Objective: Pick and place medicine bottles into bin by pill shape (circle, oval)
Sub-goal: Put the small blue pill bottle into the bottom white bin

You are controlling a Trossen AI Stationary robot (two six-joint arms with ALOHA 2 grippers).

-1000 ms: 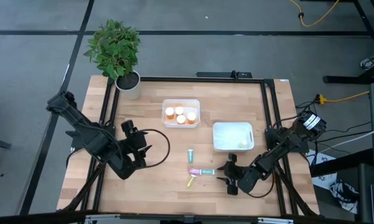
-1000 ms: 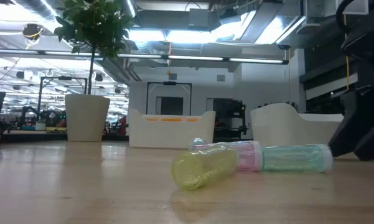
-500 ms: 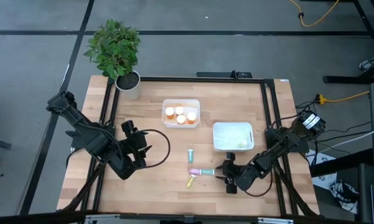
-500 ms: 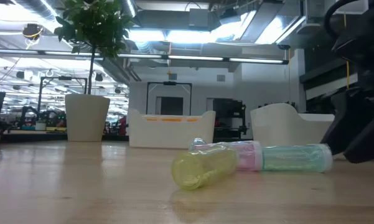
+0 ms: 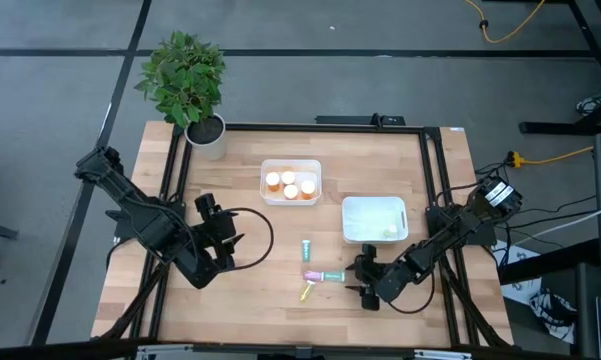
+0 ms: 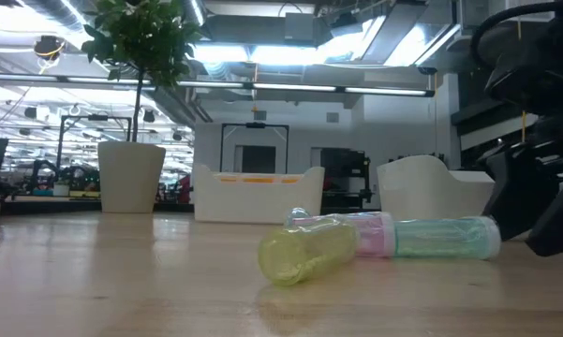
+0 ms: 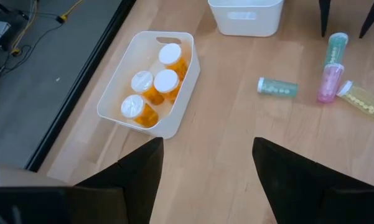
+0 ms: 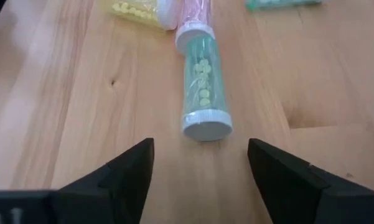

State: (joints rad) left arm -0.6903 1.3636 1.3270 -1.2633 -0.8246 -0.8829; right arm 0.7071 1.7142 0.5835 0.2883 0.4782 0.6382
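Since a second ago the right arm has edged left across the table [image 5: 250,215], bringing the right gripper [image 5: 358,279] nearer the lying bottles, and its fingers now stand spread apart, grasping nothing. Largest on the table is the potted plant [image 5: 187,85] at the far left corner. The left arm waits at the left side, the left gripper [image 5: 237,242] released and empty. A white bin [image 5: 291,182] at the far middle holds four orange bottles [image 7: 153,89] with white caps; a second white bin [image 5: 374,219] sits to its right, nearer. Just left of the right gripper lies the teal bottle [image 8: 203,90] — end to end with the pink bottle [image 5: 311,275], and the yellow bottle [image 5: 306,291] lies just nearer. A green bottle [image 5: 305,248] rests apart, farther off.
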